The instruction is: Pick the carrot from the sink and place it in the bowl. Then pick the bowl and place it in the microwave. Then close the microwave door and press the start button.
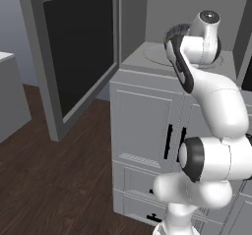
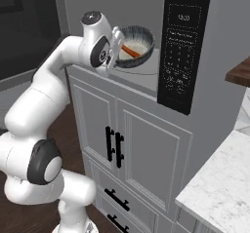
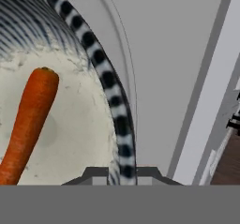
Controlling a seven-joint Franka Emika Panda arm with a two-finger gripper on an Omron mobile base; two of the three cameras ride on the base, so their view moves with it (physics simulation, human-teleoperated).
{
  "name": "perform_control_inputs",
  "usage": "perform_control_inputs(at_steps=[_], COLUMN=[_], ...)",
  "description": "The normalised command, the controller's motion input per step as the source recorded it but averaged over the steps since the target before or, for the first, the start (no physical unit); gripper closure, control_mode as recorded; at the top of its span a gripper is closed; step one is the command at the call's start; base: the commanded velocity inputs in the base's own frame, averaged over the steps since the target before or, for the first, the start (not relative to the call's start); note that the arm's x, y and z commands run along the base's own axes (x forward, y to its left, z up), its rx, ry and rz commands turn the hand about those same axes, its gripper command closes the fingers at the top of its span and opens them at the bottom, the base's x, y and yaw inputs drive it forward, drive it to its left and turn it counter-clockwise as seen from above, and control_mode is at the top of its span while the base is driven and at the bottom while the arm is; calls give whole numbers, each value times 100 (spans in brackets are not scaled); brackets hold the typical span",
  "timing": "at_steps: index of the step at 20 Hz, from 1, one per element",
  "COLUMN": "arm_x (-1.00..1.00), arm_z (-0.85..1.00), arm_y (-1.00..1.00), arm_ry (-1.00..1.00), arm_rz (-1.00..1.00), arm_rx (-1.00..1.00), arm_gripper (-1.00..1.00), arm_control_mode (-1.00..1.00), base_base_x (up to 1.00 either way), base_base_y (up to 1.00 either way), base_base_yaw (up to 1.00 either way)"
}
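Gripper (image 3: 121, 170) is clamped on the streaky bowl's (image 2: 142, 36) rim, smooth orange carrot (image 3: 28, 124) lying on its pale speckled inside.

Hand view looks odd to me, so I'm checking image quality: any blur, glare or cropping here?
Hand view: very close, bowl and carrot cropped but crisp, no glare. Right base view: even flat light, microwave keypad too small to read. Left base view: microwave door window uniformly dark.

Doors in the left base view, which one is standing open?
The microwave door, the grey-framed panel with the dark window, swung wide to the left. The paler cabinet doors below, with black handles, sit shut.
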Motion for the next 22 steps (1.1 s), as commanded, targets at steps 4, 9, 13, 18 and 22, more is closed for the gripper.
perform_control_inputs(at_steps=[4, 9, 13, 18, 22], arm_x=[41, 39, 17, -6, -66], arm_z=[-21, -27, -14, 0, 0], arm_y=[-7, -7, 0, 7, 22], arm_ry=[0, 0, -6, -28, -35], arm_rz=[0, 0, 0, 0, 2], arm_rx=[0, 0, 0, 0, -1], arm_gripper=[100, 100, -100, -100, -100], arm_control_mode=[-100, -100, -100, -100, -100], base_base_x=[0, 0, 0, 0, 0], base_base_y=[0, 0, 0, 0, 0], base_base_yaw=[0, 0, 0, 0, 0])
